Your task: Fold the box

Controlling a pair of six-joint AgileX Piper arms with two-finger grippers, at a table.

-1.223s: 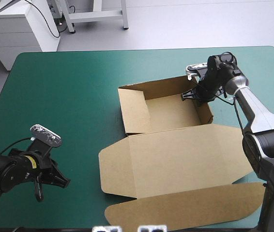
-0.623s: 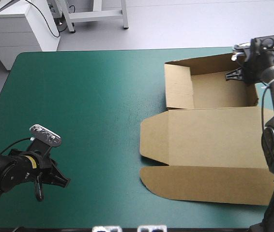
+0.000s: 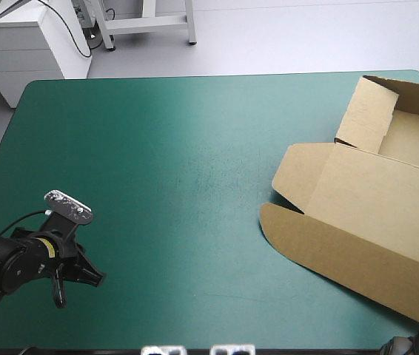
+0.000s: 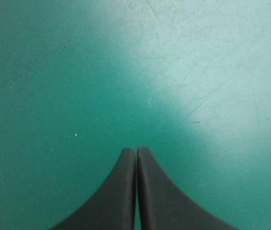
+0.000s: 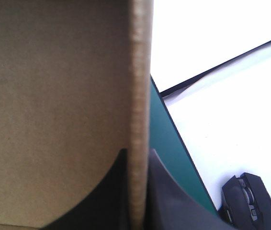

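A: Where is the box (image 3: 343, 185) sitting?
B: Seen from above, out at three o'clock on the teal-green cover (image 3: 158, 163). The tray part (image 3: 417, 137), its walls raised, lies toward two o'clock by the table's far right corner, and the lid (image 3: 372, 222) lies flat on the cover, spreading toward four o'clock. A small side flap sticks out from the lid on its nine o'clock side. The whole sheet sits askew to the table's edges, and its right part runs out of the overhead view.
A: And the right gripper (image 5: 136, 152)?
B: Not to be seen from above. Its own camera shows the two black fingers (image 5: 104, 206) all but closed, pinching a raised brown wall: the board's cut edge stands between them, with a broad face of board on one side and a strip of teal-green cover on the other.
A: The left gripper (image 4: 136, 152)?
B: At eight o'clock of the table, well apart from the box. Its fingers are pressed together into one point, gripping nothing, with bare cover ahead of them
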